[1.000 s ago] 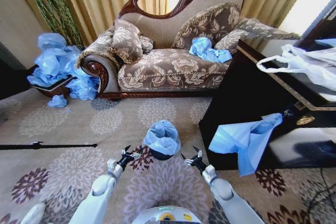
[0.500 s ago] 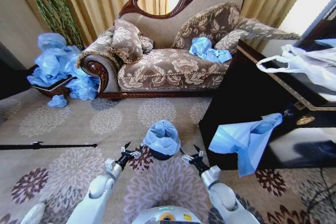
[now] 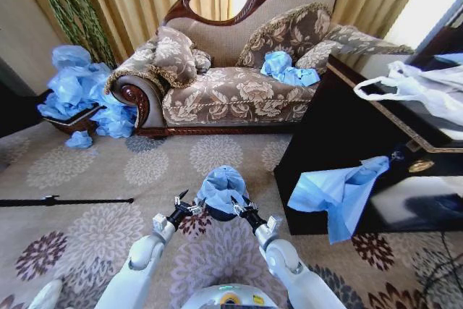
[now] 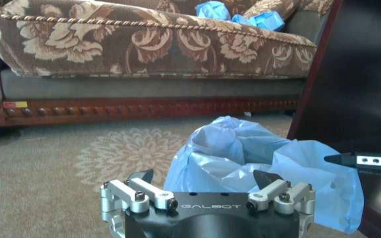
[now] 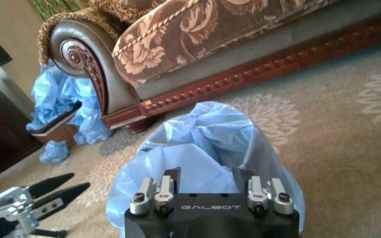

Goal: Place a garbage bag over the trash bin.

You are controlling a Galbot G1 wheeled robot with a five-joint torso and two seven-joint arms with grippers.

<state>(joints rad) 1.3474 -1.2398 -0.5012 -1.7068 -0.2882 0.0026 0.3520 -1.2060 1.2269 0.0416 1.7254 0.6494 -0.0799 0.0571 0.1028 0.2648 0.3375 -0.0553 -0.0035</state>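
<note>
The garbage bag [image 3: 222, 185], crinkly light blue plastic, is bunched over the top of the trash bin [image 3: 215, 214], which stands on the carpet and shows as just a dark sliver under it. My right gripper [image 3: 240, 208] is half open and closing at the bag's near side, with blue plastic [image 5: 204, 148] between its fingers [image 5: 171, 175]. My left gripper [image 3: 186, 207] is open just left of the bin, clear of the bag [image 4: 257, 153], with nothing in it. The left gripper [image 5: 48, 191] also appears in the right wrist view.
A patterned sofa [image 3: 231, 92] stands behind, with blue bags [image 3: 286, 69] on its seat. A dark cabinet [image 3: 340, 128] at the right has a blue bag [image 3: 336, 193] hanging off it and a white bag [image 3: 412, 88] on top. Blue bags [image 3: 79, 92] are piled at the left. A black pole [image 3: 65, 200] lies on the carpet.
My right gripper has swung left from beside the bin onto the bag's near side. The left gripper has edged slightly closer to the bin.
</note>
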